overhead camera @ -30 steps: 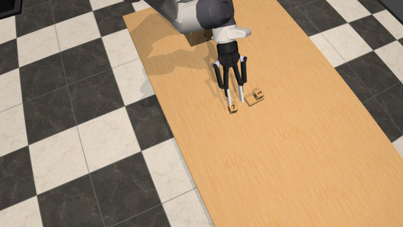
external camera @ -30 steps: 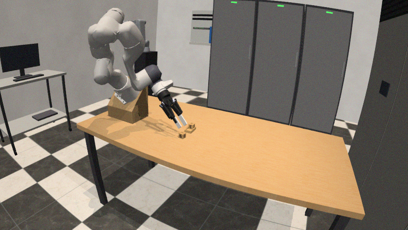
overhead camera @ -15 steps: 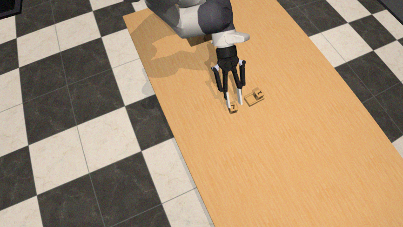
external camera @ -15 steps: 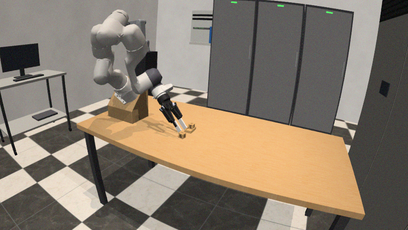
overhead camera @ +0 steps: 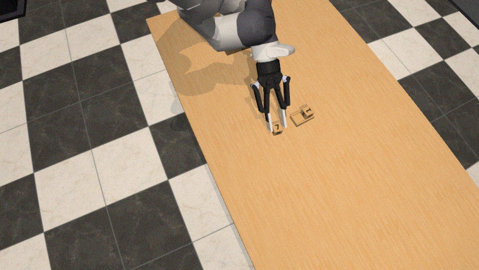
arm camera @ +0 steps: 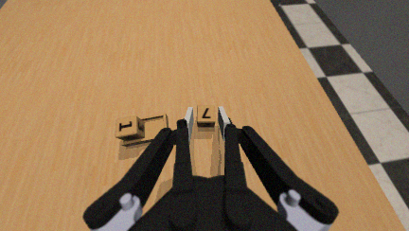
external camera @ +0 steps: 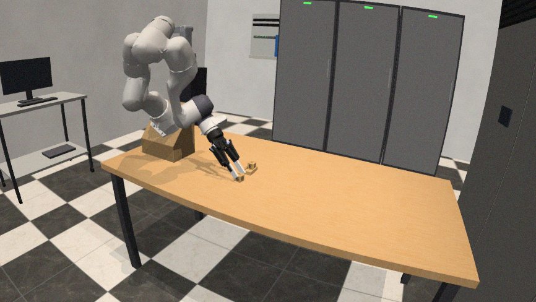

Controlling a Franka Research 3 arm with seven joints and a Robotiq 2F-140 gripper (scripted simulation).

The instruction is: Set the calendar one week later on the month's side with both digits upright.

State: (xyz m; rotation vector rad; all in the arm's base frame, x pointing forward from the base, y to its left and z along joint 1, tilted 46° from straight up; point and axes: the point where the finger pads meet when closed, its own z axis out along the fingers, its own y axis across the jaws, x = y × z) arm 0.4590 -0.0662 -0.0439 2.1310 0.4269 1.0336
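A small wooden cube showing a 7 lies on the table, outside the tray. The low wooden tray lies flat just to its right in the top view. It holds a second cube showing a 1 at one end; the other end is bare. My gripper leans down at a slant with its fingers partly open. The fingertips stand on either side of the 7 cube with small gaps. The month's name does not show.
A wooden block under the arm's base stands at the table's far left end. The table's left edge is well away from the 7 cube. Grey cabinets stand behind the table.
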